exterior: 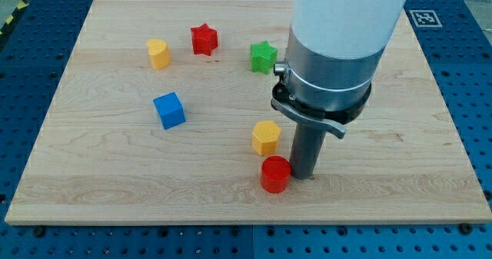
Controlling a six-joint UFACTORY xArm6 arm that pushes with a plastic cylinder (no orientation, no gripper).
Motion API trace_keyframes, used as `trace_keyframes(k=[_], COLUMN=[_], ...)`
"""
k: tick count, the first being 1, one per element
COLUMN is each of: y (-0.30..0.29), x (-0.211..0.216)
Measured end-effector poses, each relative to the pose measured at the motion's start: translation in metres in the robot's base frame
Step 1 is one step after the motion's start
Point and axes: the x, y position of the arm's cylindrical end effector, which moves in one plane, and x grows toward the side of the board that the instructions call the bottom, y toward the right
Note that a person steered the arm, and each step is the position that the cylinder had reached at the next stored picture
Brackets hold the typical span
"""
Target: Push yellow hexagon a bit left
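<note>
The yellow hexagon [266, 137] sits on the wooden board [115, 174] a little below the board's middle. My tip [303, 175] rests on the board just to the right of and slightly below the hexagon. A red cylinder [275, 174] stands right next to the tip on its left, just below the hexagon. The arm's white and grey body hides part of the board above the tip.
A second yellow block [158, 53] lies at the upper left, a red star [204, 39] to its right, a green star [263, 57] near the arm's body. A blue cube [169, 110] sits left of the middle. Blue perforated table surrounds the board.
</note>
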Motion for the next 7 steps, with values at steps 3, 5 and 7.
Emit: trace_keyframes(k=[3, 5, 7], y=[-0.020, 0.023, 0.002], x=[0.000, -0.005, -0.043])
